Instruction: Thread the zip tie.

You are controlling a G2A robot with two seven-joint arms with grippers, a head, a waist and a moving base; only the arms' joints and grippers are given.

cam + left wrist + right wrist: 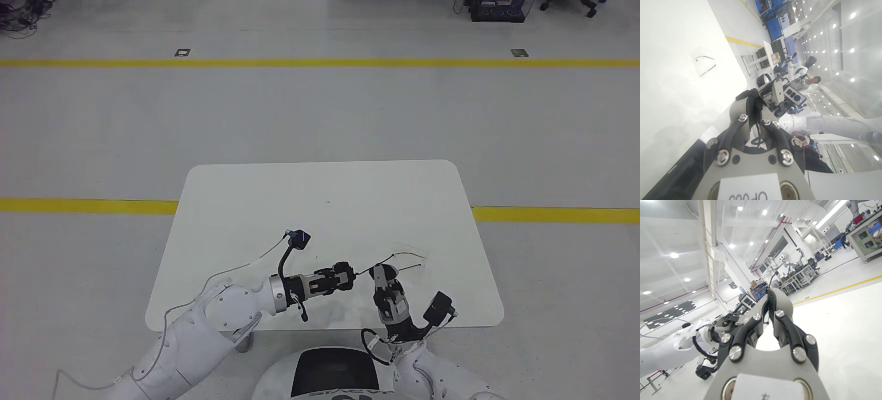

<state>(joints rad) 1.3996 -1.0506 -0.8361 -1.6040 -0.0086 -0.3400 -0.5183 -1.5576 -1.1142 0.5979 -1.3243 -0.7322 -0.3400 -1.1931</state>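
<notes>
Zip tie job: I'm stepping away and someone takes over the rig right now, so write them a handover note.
Right gripper: shut on the zip tie, over the near side of the table.
Left gripper: shut, close beside it; a thin black strand runs between its fingers, same tie or not I cannot tell.
More ties lie on a clear wrapper farther out on the table.
Done: tie picked up. Left: no closed loop shows; threading to do.

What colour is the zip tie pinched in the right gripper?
The zip tie is black; the right wrist view shows it best.
</notes>
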